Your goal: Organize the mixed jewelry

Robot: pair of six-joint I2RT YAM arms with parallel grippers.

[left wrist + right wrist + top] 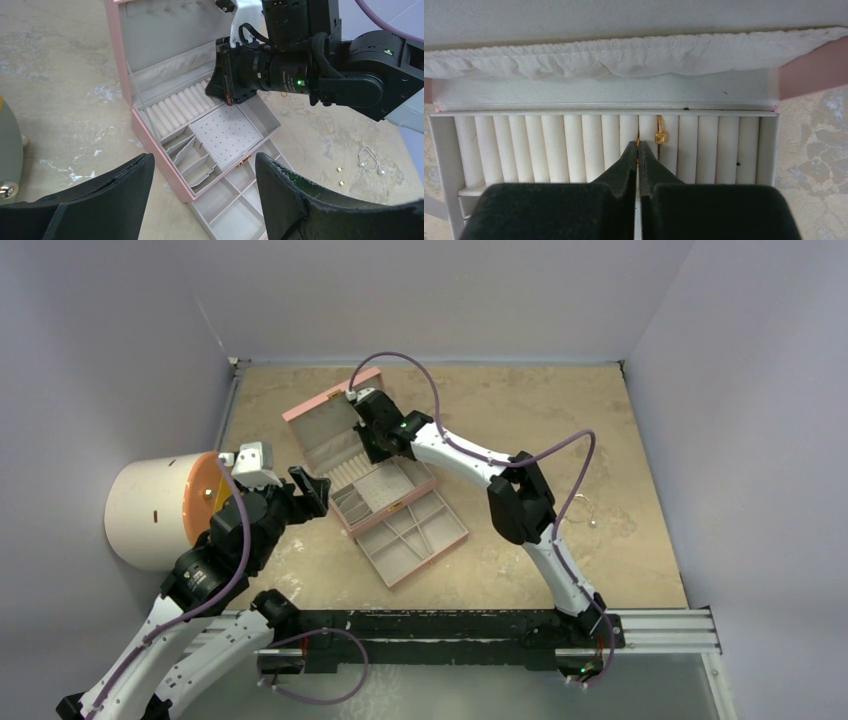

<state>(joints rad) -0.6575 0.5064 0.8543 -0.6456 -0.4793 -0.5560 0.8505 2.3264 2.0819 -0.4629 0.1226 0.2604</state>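
A beige, marbled stone-look table [560,410] sits boxed in by 3 plain grey-lilac walls [120,330]. On it stands 1 open pink compartmented jewellery box [116,50], its lid tipped back and its drawer pulled out in front.

1 gold-coloured ring [659,136] is tucked on edge in a groove between 2 cream padded ring rolls [574,145]. Its band lies along the groove, pointing toward the lid hinge, with its knobbed end nearest the right gripper [638,150]. That gripper is pressed together just beside the ring, with a gold glint at its tips; whether it pinches anything cannot be told.

The left gripper [202,172] hangs with fingers spread apart, holding nothing, off to the left of the box.

Well apart on the bare table lie 1 thin wire hoop [367,159] and 2 small gold-coloured pieces [340,170] – all lying flat.
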